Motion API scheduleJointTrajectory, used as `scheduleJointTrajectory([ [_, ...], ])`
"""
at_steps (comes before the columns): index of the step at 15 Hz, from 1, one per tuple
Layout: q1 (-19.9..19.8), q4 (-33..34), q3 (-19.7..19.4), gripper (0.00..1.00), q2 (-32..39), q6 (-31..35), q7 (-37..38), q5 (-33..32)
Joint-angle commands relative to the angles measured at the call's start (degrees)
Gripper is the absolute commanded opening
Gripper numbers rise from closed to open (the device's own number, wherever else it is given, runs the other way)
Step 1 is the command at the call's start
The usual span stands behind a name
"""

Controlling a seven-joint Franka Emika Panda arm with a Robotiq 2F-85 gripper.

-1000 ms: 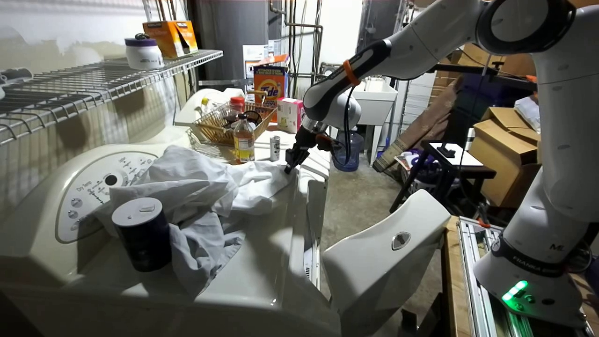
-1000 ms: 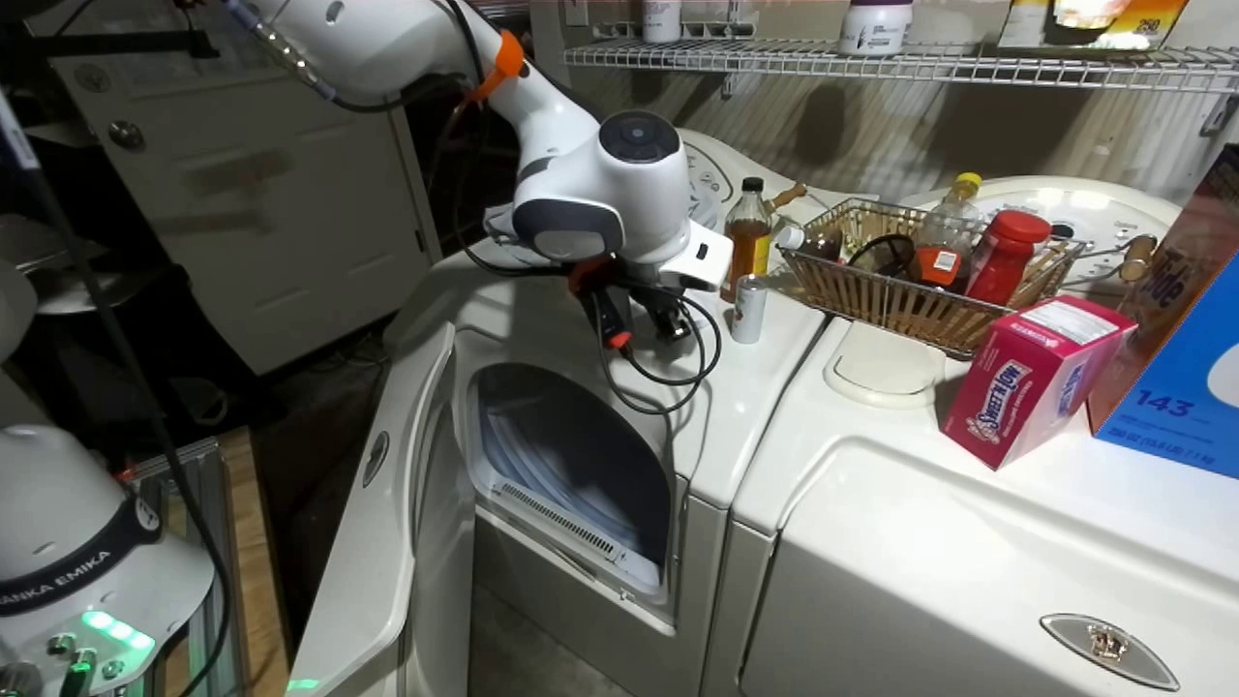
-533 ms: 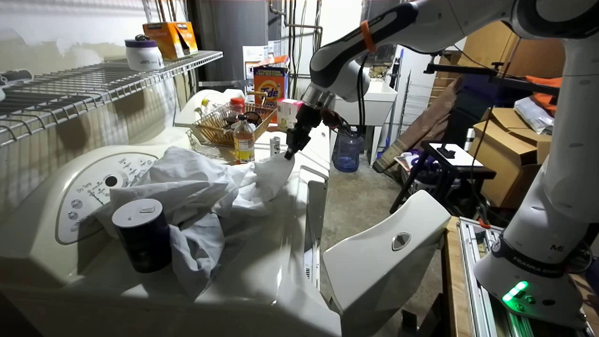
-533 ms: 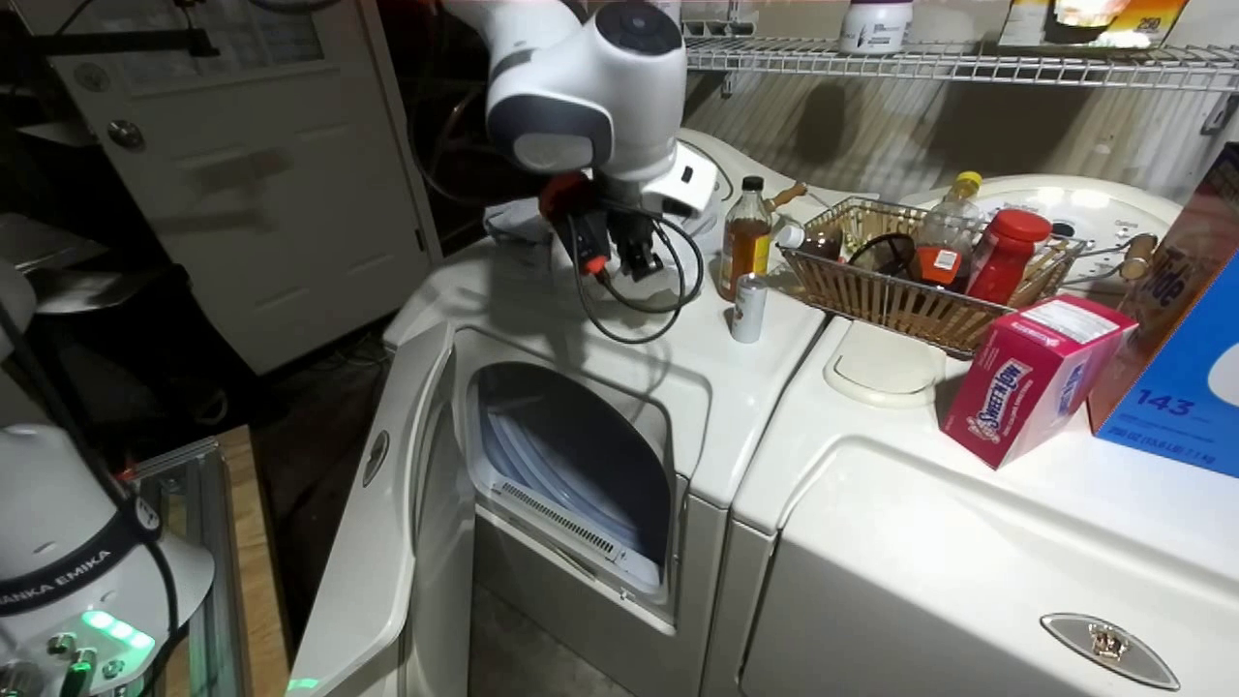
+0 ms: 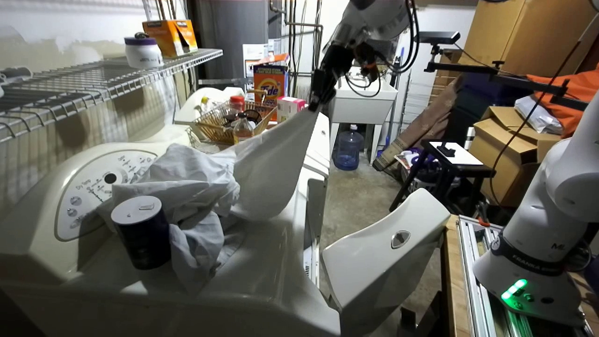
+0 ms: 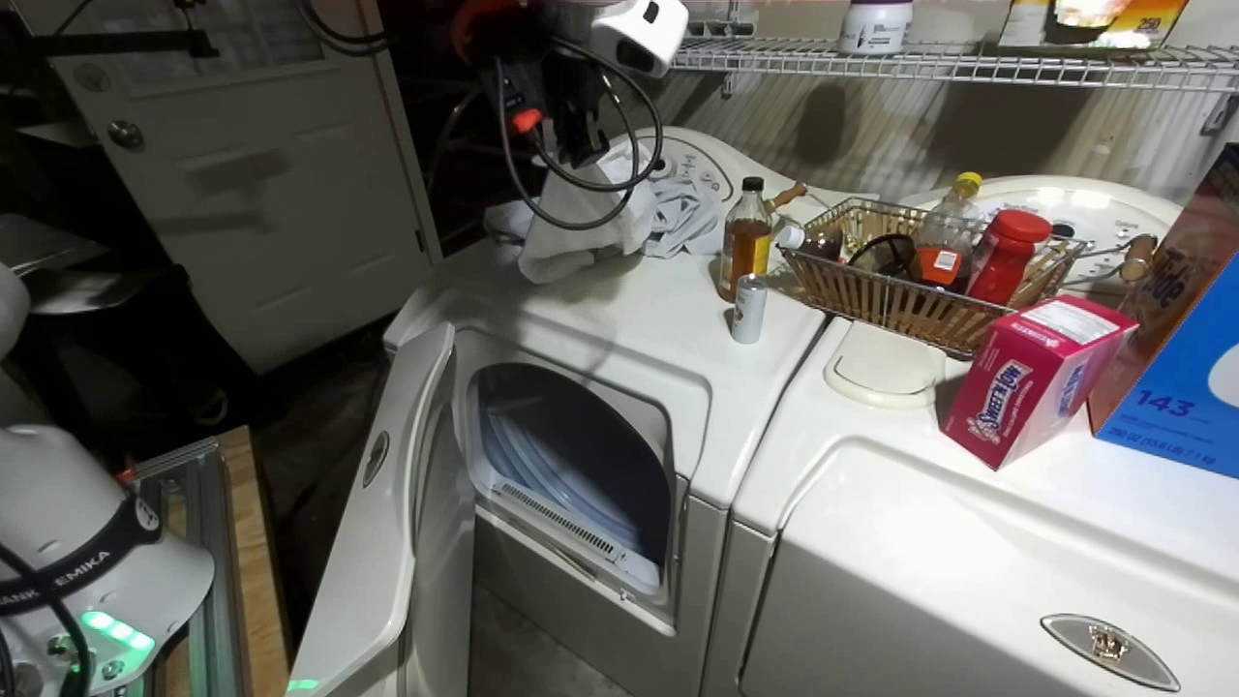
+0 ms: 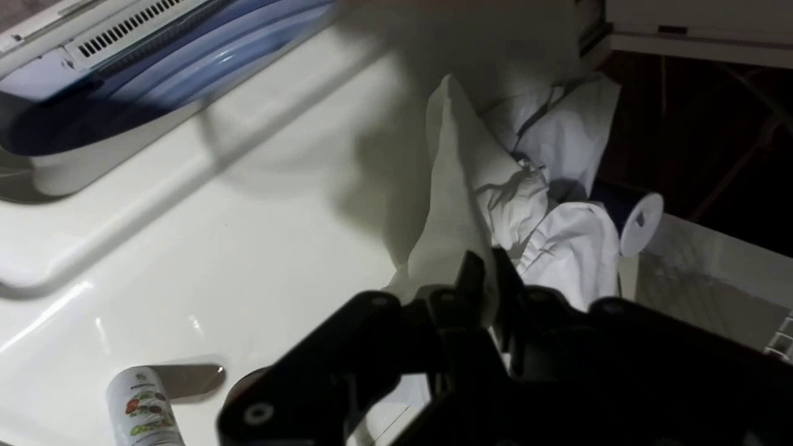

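My gripper is shut on one end of a white cloth, high above the dryer top. From the fingertips the fabric slopes down as a taut sheet, while the rest lies crumpled by the control panel. In the wrist view a fold of the cloth runs in between the dark fingers. Cables partly cover the gripper in an exterior view, with the hanging cloth behind it. A dark blue canister with a white lid stands against the crumpled part.
The dryer door hangs open before the drum opening. A small can, an amber bottle and a wire basket stand nearby. Pink and orange-blue boxes sit farther along. A wire shelf overhangs the back.
The gripper has risen well above the dryer top, pulling the cloth's end up with it. What lay flat near the front edge now stretches upward; the canister has stayed put.
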Motion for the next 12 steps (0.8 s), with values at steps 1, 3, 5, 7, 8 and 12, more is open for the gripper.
scheduleJointTrajectory([
  [1, 1.1, 0.8, -5.6, 0.01, -2.5, -7.4, 2.4, 1.9],
  [3, 1.0, 0.8, -7.9, 0.01, -3.1, -10.1, 3.0, 1.5],
  [5, 0.9, 0.7, -9.5, 0.01, -3.3, -11.6, 3.3, 1.1],
  [7, 0.6, 0.9, -10.7, 0.01, -3.1, -11.3, 3.7, 1.3],
  [8, 0.5, 0.7, -11.3, 0.01, -3.1, -10.8, 3.6, 1.8],
  [12, 0.3, 1.3, -13.1, 0.01, -2.1, -7.7, 2.5, 4.9],
])
